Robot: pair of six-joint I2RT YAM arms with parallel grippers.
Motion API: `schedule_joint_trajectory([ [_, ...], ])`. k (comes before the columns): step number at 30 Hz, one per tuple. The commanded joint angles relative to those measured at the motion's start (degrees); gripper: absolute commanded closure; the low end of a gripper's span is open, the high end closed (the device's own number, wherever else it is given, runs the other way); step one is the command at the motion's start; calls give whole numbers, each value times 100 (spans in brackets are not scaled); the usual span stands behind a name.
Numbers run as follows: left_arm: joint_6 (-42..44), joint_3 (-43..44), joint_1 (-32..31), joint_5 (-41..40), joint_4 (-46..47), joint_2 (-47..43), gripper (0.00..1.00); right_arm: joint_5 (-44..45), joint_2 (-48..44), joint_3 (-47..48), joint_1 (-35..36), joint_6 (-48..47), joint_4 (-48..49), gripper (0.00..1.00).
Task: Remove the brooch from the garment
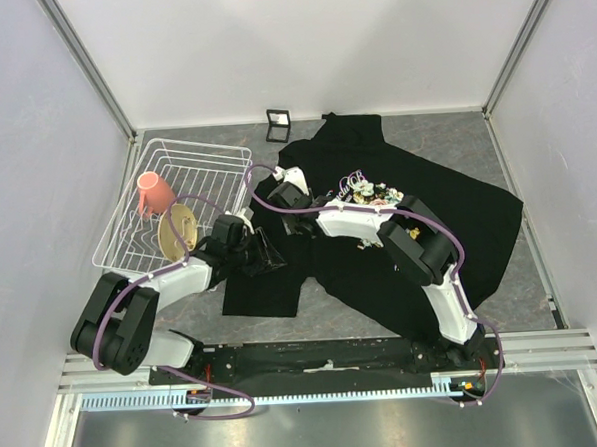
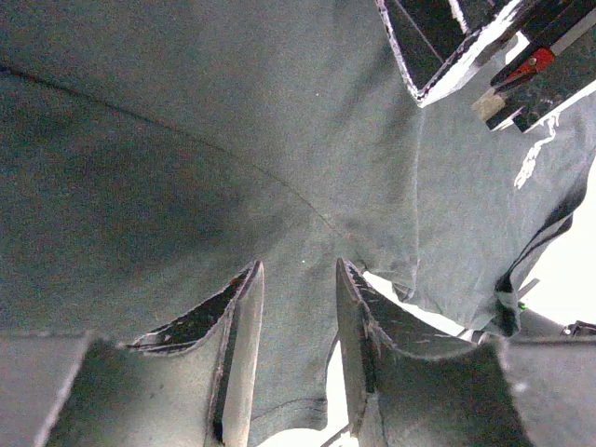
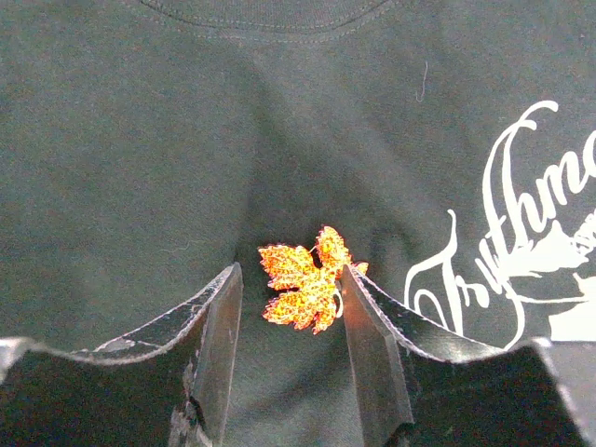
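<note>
The grey surface point(image 1: 535, 141) is covered from its centre toward the right edge by the black garment point(image 1: 458, 215). The brooch point(image 3: 303, 289) is seen pinned below the collar, between the 2 right fingers point(image 3: 219, 326), which are held apart. The left fingers point(image 2: 244, 317) are apart, holding nothing.

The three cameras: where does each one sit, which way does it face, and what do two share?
Top external: above and behind the robot, looking down at the table; left arm and right arm show whole.
Left wrist: on the left arm, close to the garment; the left gripper frames the bottom.
Right wrist: on the right arm, facing the brooch with the right gripper either side.
Shared: both wrist views show garment, white lettering.
</note>
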Motion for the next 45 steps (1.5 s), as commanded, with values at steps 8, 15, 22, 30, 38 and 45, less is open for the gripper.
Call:
schedule_joint_trajectory([
  [8, -128, -131, -4, 11, 330, -172, 57, 25, 84, -320, 3, 466, 100, 67],
  [15, -119, 168, -4, 63, 129, -243, 57, -169, -232, -768, 3, 616, 670, 83],
  [22, -250, 678, 49, 265, 49, -190, 56, -661, -760, -1805, 3, 809, 2287, 89],
  [30, -339, 1082, 172, 424, 49, 82, 57, -775, -1094, -2921, -41, 1275, 3790, 93],
  [38, -225, 1425, 225, 590, 14, 495, 61, -732, -1551, -4010, -182, 1705, 4863, 93],
  [45, -128, 1671, 216, 819, -4, 935, 62, -916, -1718, -4758, -428, 2329, 5768, 87],
])
